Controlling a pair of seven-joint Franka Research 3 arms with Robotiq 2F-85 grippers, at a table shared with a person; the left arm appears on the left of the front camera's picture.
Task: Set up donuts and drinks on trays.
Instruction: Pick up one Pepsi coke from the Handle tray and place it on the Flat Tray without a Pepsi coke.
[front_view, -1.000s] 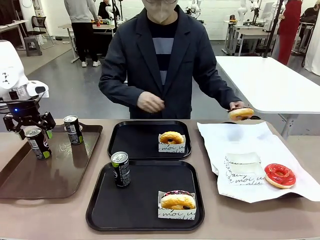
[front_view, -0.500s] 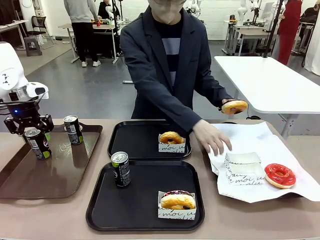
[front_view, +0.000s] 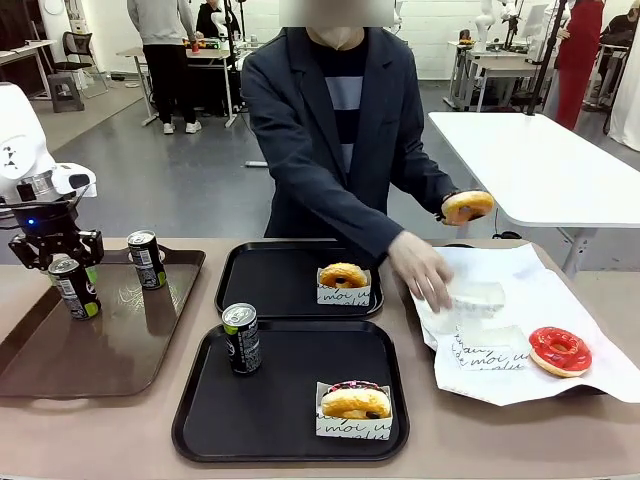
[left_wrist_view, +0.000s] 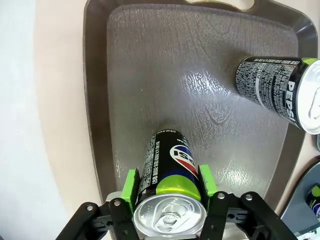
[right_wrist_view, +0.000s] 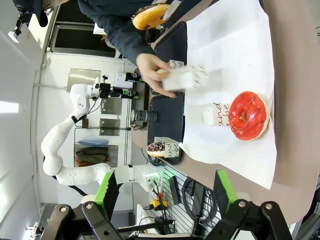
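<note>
My left gripper (front_view: 55, 262) is shut on a black can (front_view: 75, 288) standing on the brown tray (front_view: 120, 350); its green pads (left_wrist_view: 131, 186) press both sides of that can (left_wrist_view: 167, 172). A second can (front_view: 146, 259) stands beside it. A third can (front_view: 240, 338) and a sleeved donut (front_view: 355, 400) are on the near black tray (front_view: 290, 440). The far black tray (front_view: 270, 290) holds a sleeved donut (front_view: 343, 276). The person holds a chocolate-topped donut (front_view: 468, 206) in one hand and a paper sleeve (front_view: 478, 296) in the other. My right gripper (right_wrist_view: 166, 192) is open, held high over the table's right end.
White paper (front_view: 520, 380) covers the table's right part, with a red-iced donut (front_view: 560, 349) and another empty sleeve (front_view: 492, 345) on it. The person's arm (front_view: 350, 220) stretches over the far tray's right corner. A white table (front_view: 540, 160) stands behind on the right.
The person's free hand reached over to the white paper and lifted a paper sleeve. My left gripper's fingers drew in around the can on the brown tray.
</note>
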